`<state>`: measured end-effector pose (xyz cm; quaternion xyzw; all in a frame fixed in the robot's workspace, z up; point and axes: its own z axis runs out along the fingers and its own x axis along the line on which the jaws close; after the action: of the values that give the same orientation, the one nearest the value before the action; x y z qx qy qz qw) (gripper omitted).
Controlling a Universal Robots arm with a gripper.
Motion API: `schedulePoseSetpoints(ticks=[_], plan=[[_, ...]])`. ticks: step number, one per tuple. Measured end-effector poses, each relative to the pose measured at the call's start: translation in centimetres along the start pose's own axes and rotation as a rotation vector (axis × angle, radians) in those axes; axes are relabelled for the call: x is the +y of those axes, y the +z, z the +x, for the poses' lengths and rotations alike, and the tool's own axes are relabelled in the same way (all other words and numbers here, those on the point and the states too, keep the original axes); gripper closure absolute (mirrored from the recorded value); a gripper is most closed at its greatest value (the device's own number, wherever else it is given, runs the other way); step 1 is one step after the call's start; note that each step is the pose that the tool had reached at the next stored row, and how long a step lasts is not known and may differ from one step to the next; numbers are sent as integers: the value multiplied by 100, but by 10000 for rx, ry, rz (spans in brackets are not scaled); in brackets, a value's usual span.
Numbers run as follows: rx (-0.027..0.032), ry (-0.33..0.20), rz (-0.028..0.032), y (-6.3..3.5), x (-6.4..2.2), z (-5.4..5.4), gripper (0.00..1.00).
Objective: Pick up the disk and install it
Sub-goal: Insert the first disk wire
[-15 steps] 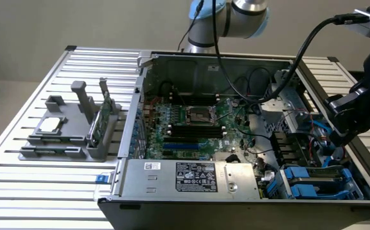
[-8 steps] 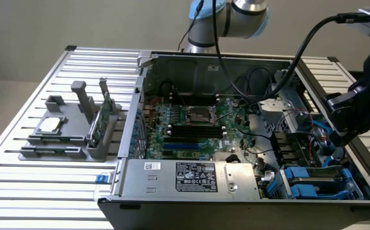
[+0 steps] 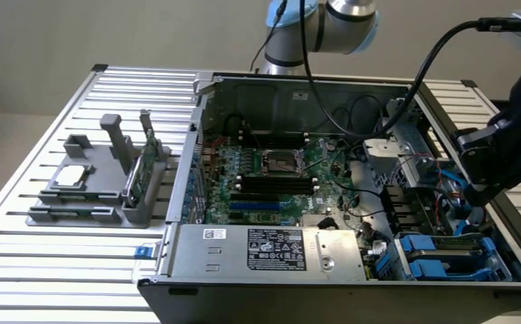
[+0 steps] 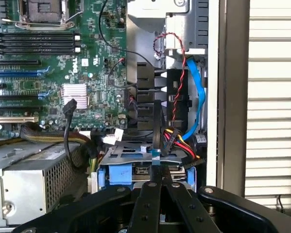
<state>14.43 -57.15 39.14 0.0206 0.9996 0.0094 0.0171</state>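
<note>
The disk (image 3: 441, 263) lies in the drive bay at the near corner of the open computer case, on the exterior view's right, framed by its bright blue carrier. In the wrist view the blue carrier (image 4: 117, 174) sits just past my fingertips, partly hidden behind bay metal and cables. My black gripper (image 3: 478, 199) hangs over that side of the case, above the bay. Its fingers (image 4: 150, 204) meet at the gripper's tip (image 4: 161, 180), shut, with nothing visibly between them.
A blue cable (image 4: 196, 92) and red-yellow-black wires (image 4: 177, 141) crowd the space above the bay. The power supply (image 3: 270, 250) lies beside it and the motherboard (image 3: 270, 175) behind. A grey fixture (image 3: 98, 182) holding a small chip (image 3: 69, 175) and a green card (image 3: 144, 165) stands on the slatted table.
</note>
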Motion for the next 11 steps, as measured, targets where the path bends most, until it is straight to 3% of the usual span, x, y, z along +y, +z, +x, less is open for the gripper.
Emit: schedulePoseSetpoints(ticks=[11], plan=[[-24, 1388, -85, 16, 0, 0, 89]])
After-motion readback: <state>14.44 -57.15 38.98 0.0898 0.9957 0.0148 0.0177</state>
